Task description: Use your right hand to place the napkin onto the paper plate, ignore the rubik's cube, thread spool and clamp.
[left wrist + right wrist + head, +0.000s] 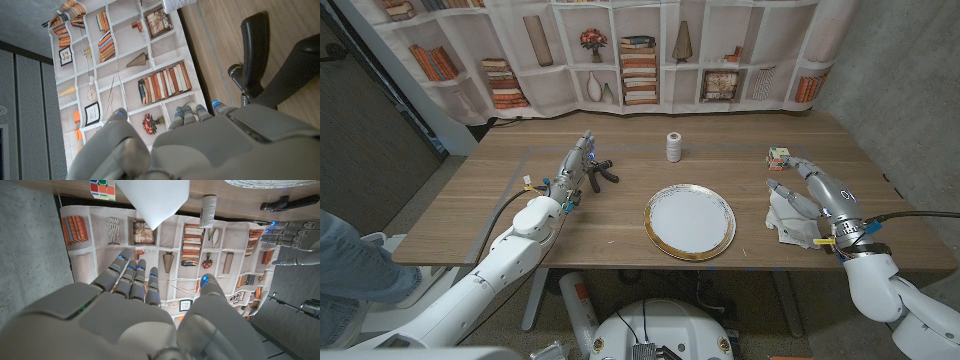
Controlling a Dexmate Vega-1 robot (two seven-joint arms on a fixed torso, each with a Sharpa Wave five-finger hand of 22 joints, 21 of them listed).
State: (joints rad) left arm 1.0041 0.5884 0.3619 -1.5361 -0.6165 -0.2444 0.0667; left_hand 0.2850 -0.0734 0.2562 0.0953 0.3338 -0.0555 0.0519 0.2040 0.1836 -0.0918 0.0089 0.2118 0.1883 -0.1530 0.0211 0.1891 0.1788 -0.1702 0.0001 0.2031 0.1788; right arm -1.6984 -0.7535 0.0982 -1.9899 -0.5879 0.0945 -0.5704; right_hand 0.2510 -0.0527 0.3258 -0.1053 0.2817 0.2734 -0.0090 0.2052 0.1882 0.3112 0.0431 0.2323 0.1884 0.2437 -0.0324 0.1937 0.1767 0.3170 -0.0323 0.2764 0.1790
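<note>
The white napkin (788, 225) lies crumpled on the table's right side, right of the gold-rimmed paper plate (688, 222). My right hand (807, 190) hovers over the napkin's far part with its fingers spread and holds nothing. In the right wrist view a pointed corner of the napkin (156, 200) lies beyond my fingertips (135, 277), and the plate's edge (270, 182) shows. My left hand (570, 172) stands on the table's left side, fingers stretched out, empty.
A Rubik's cube (779, 156) sits just beyond my right hand. A white thread spool (673, 147) stands behind the plate. A black clamp (601, 173) lies beside my left hand's fingertips, close in the left wrist view (260, 55). A bookshelf-print curtain hangs behind the table.
</note>
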